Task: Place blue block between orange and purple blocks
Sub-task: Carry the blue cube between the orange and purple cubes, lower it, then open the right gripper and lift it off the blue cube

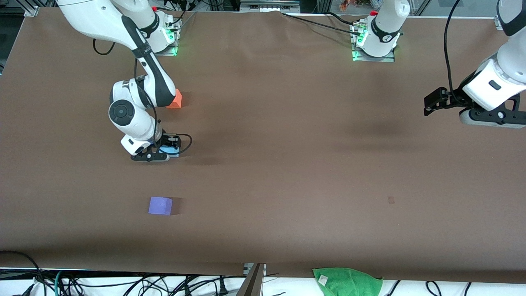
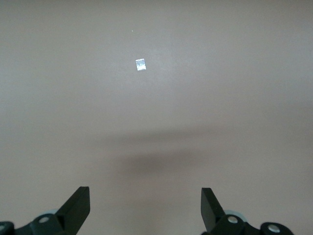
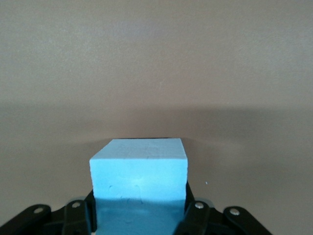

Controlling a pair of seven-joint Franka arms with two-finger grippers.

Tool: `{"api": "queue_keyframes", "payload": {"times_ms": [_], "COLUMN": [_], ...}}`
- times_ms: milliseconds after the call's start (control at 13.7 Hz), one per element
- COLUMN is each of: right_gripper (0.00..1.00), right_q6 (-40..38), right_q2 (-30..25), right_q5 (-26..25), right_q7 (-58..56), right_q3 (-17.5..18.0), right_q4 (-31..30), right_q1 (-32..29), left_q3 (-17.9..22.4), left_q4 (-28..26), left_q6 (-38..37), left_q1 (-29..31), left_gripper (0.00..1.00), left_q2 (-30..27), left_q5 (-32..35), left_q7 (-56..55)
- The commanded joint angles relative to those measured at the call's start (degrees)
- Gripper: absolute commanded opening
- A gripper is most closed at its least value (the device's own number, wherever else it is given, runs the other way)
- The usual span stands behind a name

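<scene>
- The blue block [image 3: 139, 178] sits clamped between the fingers of the right gripper [image 1: 164, 151], low over the table [image 1: 287, 164], between the orange block [image 1: 175, 100] and the purple block [image 1: 160, 205].
- Judged progress: nearly done; setting down and release remain.
- A cube, so no long axis; one flat face squarely faces the right wrist camera.
- The left gripper [image 2: 145, 208] waits, fingers apart, over bare table at the left arm's end.

The blue block [image 3: 139, 183] looked matt and foam-like, its faces faintly dented. The orange block [image 1: 175, 99] and purple block [image 1: 160, 205] seemed equally matt, perhaps foam too. The counter [image 1: 287, 164] wore dull brown paper-like covering. A green cloth [image 1: 347, 281] looked fuzzy.
</scene>
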Motion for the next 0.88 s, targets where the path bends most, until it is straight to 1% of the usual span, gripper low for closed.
{"api": "queue_keyframes", "payload": {"times_ms": [0, 146, 219, 292, 365, 583, 802], "right_gripper": [0.39, 0.49, 0.58, 0.75, 0.99, 1.0, 1.0], "right_q6": [1.6, 2.2, 2.2, 2.2, 2.2, 1.5, -0.7], "right_q2": [-0.4, 0.2, 0.2, 0.2, 0.2, -0.8, -3.9], "right_q5": [0.3, 0.3, 0.3, 0.3, 0.3, 0.3, 0.3], "right_q7": [0.3, 0.2, 0.1, 0.1, 0.3, 0.4, 1.2], "right_q3": [0.3, 0.3, 0.3, 0.3, 0.3, 0.3, 0.4], "right_q4": [-1.2, -1.4, -1.5, -1.4, -1.2, -0.7, -0.3], "right_q1": [-0.7, -1.3, -2.0, -2.1, -2.3, -2.3, -2.2], "left_q3": [0.2, 0.1, 0.0, 0.0, 0.0, -0.1, -0.3], "left_q4": [7.4, 8.2, 8.2, 8.2, 8.2, 8.2, 8.3], "left_q6": [-1.3, -1.2, -1.3, -1.2, -1.2, -1.2, -1.2], "left_q1": [-0.1, -0.1, -0.2, -0.2, -0.3, -0.9, -1.5], "left_gripper": [1.0, 1.0, 1.0, 1.0, 1.0, 1.0, 1.0], "left_q2": [5.9, 7.8, 7.8, 7.9, 7.9, 7.9, 7.9], "left_q5": [-1.9, -2.0, -1.9, -1.9, -1.8, -1.6, -2.2], "left_q7": [1.7, 2.1, 2.1, 2.1, 2.1, 2.1, 2.9]}}
